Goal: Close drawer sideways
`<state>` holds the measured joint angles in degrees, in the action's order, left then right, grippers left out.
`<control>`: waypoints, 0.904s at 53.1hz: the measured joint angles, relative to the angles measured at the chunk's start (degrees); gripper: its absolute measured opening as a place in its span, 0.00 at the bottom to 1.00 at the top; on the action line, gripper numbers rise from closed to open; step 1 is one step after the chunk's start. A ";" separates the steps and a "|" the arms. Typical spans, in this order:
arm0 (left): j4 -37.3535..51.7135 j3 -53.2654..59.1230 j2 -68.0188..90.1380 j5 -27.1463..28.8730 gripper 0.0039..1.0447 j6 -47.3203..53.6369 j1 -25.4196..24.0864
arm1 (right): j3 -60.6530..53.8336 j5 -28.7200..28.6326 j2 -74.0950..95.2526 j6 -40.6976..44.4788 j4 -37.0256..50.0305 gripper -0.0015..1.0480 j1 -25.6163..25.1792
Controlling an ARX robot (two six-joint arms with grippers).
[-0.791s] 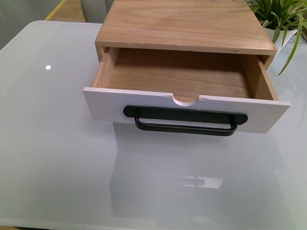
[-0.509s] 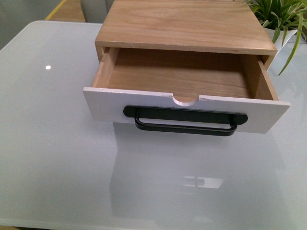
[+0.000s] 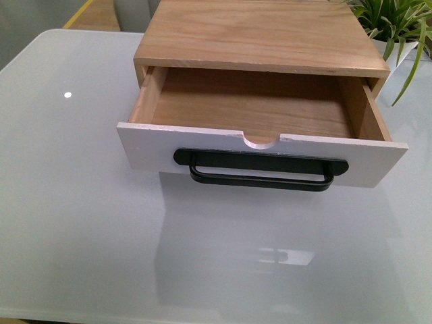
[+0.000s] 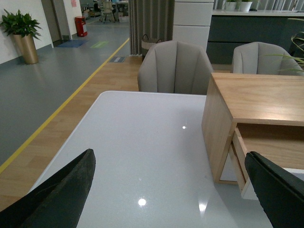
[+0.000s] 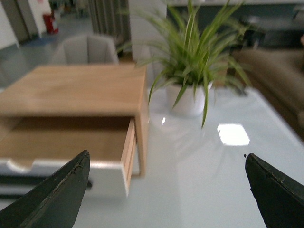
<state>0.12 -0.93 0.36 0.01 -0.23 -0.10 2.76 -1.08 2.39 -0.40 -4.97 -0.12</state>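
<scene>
The drawer (image 3: 260, 108) stands pulled far out of its light-wood cabinet (image 3: 260, 34). Its white front panel (image 3: 148, 148) carries a long black bar handle (image 3: 260, 170) and a half-round notch (image 3: 260, 140) in its top edge. The drawer is empty. Neither arm shows in the front view. My left gripper (image 4: 171, 190) is open and empty over the table, with the cabinet (image 4: 251, 95) and drawer (image 4: 270, 142) off to one side. My right gripper (image 5: 166, 190) is open and empty near the drawer's other end (image 5: 66, 137).
The cabinet sits on a glossy white table (image 3: 81, 229). A potted plant (image 3: 395, 27) stands just beyond the cabinet's right rear corner; it also shows in the right wrist view (image 5: 190, 61). Grey chairs (image 4: 175, 66) stand behind the table.
</scene>
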 joint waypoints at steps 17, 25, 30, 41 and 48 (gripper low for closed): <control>6.38 -8.02 35.52 -10.82 0.92 0.57 5.70 | 6.64 -10.29 35.56 19.41 11.96 0.91 -1.79; 20.70 -9.84 54.62 -15.87 0.92 7.34 10.27 | 9.60 -15.80 50.93 31.34 16.68 0.91 -1.20; 24.61 -10.69 60.81 -18.75 0.92 10.60 12.39 | 10.43 -17.00 55.43 36.09 17.66 0.91 -0.09; 34.07 -12.90 74.69 -23.76 0.92 17.33 18.71 | 12.26 -18.08 64.37 49.13 19.98 0.91 3.93; 39.19 -14.99 82.18 -24.81 0.92 19.23 21.64 | 13.07 -17.97 69.24 54.12 22.12 0.91 5.57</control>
<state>39.31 -15.92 82.54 -24.80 19.00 21.54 15.84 -19.05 71.64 53.71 17.15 5.45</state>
